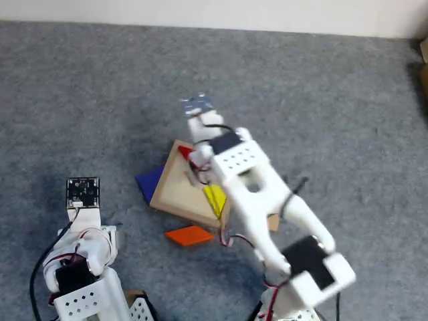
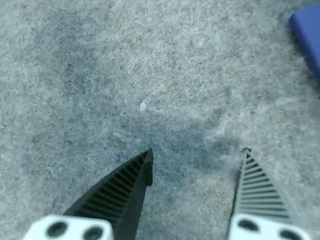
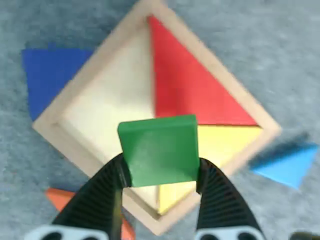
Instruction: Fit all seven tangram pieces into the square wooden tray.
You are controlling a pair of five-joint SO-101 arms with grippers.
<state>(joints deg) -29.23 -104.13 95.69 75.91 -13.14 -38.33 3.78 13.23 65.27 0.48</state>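
The square wooden tray (image 3: pixel 90 85) lies cornerwise on the grey carpet, with a red triangle (image 3: pixel 190 85) and a yellow triangle (image 3: pixel 222 142) in it. Its bare floor (image 3: pixel 110 107) shows beside them. My right gripper (image 3: pixel 161 166) hangs above the tray, shut on a green square (image 3: pixel 159 150). In the high view that arm (image 1: pixel 247 180) reaches over the tray (image 1: pixel 175 194). Outside the tray lie a dark blue triangle (image 3: pixel 47 75), a light blue triangle (image 3: pixel 287 162) and an orange piece (image 1: pixel 189 235). My left gripper (image 2: pixel 197 155) is open over bare carpet, away from the tray.
A corner of the dark blue piece (image 2: pixel 307 30) shows at the edge of the left wrist view. The left arm (image 1: pixel 83 194) sits at the near left. Grey carpet spreads around the tray, with a pale wall strip along the far edge.
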